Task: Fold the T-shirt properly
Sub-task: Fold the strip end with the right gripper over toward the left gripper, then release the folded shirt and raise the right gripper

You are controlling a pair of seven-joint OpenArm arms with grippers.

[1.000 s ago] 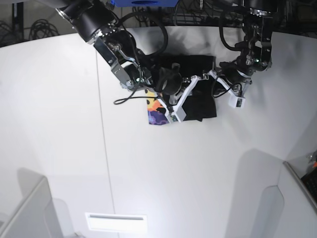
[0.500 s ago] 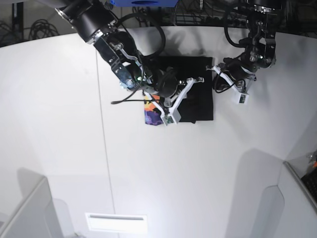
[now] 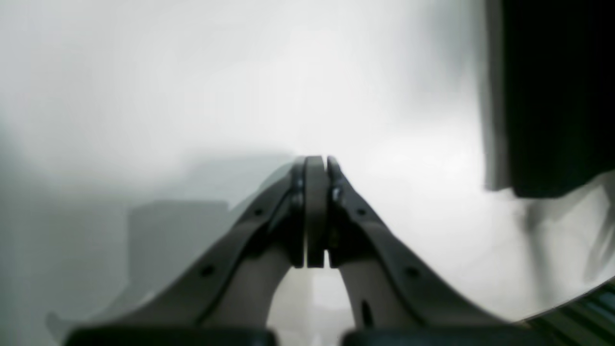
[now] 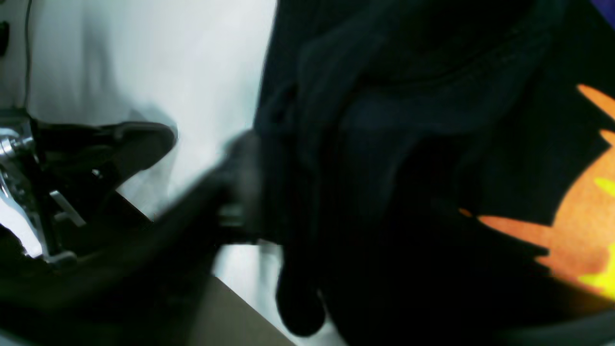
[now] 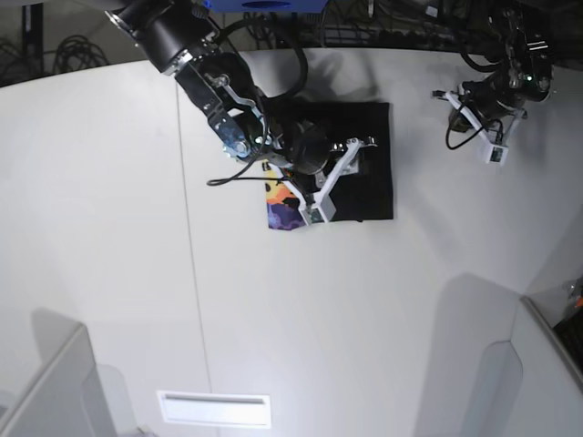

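Right claw [image 5: 339, 177]: over the T-shirt, its dark fingers partly open; nothing pinched between them that I can make out.
Right claw, wrist view: one dark finger [image 4: 206, 202] blurred against the black cloth's edge, pale tabletop showing beside it.
Left claw [image 3: 314, 166]: pads pressed flat together, holding nothing, poised above bare tabletop.
Left claw, base view: far right of the scene [image 5: 487, 127], well apart from the shirt, a black cable looped at its side.
T-shirt [image 5: 373, 173]: folded into a black block lying flat on the tabletop, far of centre, under the right arm.
Print: an orange, yellow and purple patch [image 5: 282, 208] peeking out at the block's near left corner.
Tabletop [image 5: 346, 309]: white, with a thin seam running near to far on the left.
Right arm [image 5: 196, 64]: black, coming in from the far left.
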